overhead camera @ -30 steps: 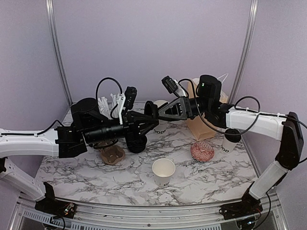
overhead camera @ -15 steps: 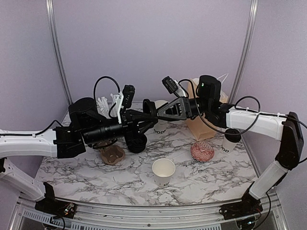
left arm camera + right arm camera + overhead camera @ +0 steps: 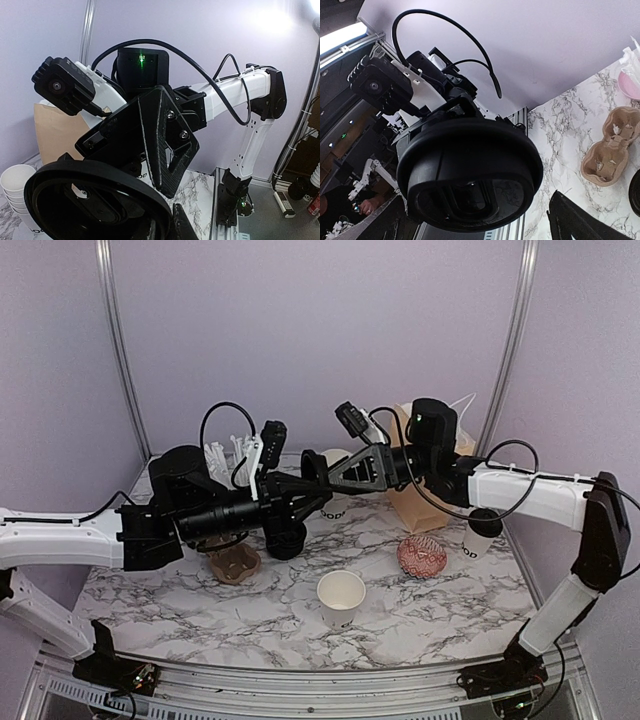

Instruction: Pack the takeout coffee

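Black printed letters reading "OOD" stand on the side of the black-lidded cup [image 3: 481, 536] at the right of the table [image 3: 200, 592]. Any letters before them are turned out of sight. The same "OOD" shows low on the far cup [image 3: 336, 508] at the centre, which is partly hidden. The open cup [image 3: 341, 598] at the near centre carries a small black print by its base, too small to read.
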Robot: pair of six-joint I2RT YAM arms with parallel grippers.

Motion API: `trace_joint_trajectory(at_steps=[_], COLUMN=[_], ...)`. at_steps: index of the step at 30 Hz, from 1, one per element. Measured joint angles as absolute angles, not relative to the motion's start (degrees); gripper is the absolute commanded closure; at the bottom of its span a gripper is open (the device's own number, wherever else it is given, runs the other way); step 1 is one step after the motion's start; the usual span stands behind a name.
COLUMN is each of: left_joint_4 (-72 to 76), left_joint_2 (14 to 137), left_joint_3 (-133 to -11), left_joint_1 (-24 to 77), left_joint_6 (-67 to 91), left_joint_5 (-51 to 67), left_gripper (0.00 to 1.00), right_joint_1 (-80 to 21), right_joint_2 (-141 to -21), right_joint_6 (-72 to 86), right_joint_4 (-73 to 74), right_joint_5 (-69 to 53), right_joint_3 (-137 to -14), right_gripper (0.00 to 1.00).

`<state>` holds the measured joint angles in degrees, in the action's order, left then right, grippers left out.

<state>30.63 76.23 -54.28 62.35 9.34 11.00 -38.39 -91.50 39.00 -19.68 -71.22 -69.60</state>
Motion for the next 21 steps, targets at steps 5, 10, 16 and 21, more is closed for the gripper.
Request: trace_joint_trajectory(at_steps=[5, 10, 16, 21], left_joint_4=[30.6, 30.6, 30.7, 30.6], left_joint_2=[77.1, 77.2, 77.2, 77.2], left_joint_3=[-54.4, -54.4, -54.4, -54.4], left_joint_1=[62.5, 62.5, 62.6, 62.6], left_joint_6=[9.8, 9.9, 10.4, 10.3], left_joint_5=[11.5, 11.4, 10.7, 8.3], left_gripper=[0.9, 0.89, 0.59, 0.46], right_joint_1=[-38.4, -38.4, -38.4, -38.0], right_joint_2=[-93.0, -93.3, -93.3, -93.3], right_joint_6=[39.2, 40.5, 40.9, 38.1], right_joint_4=[-19.8, -21.5, -22.7, -20.3], right_joint_5=[-71.5, -72.6, -72.9, -72.5], right_joint_3=[-70.3, -70.4, -70.4, -70.6], right_gripper=[0.15, 0.26, 0.33, 0.35])
